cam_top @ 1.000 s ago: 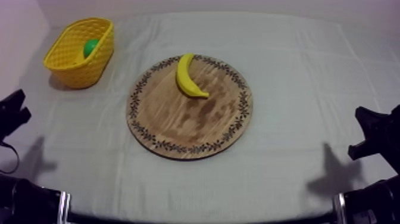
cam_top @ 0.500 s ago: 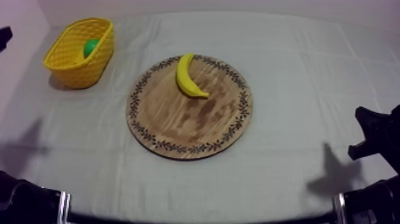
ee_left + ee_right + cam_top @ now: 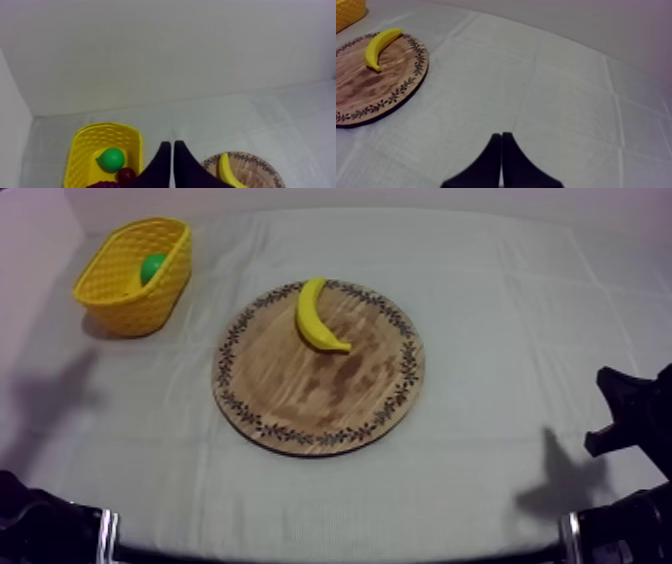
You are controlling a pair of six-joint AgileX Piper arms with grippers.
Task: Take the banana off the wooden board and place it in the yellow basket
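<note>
Two grippers were checked, and neither one holds anything. The left gripper (image 3: 172,143) has its jaws lying together as a narrow wedge; in its wrist view the tips sit over the strip of cloth between the wooden board (image 3: 252,167) and the yellow basket (image 3: 85,150). The right gripper (image 3: 501,134) likewise has its jaws pressed together, over bare cloth on the bench (image 3: 520,308), well apart from the board on the side away from the basket. The banana (image 3: 318,316) lies flat on the board's far half. Its upper end is close to the patterned rim and its lower end points toward the board's centre. No gripper touches it. The basket stands off the board's far left side, clear of the rim and not touching it. Inside the basket are a green toy fruit (image 3: 111,159) and, just beside it on the side nearer the board, a small red fruit (image 3: 126,174). The rest of the board's surface is bare wood.
</note>
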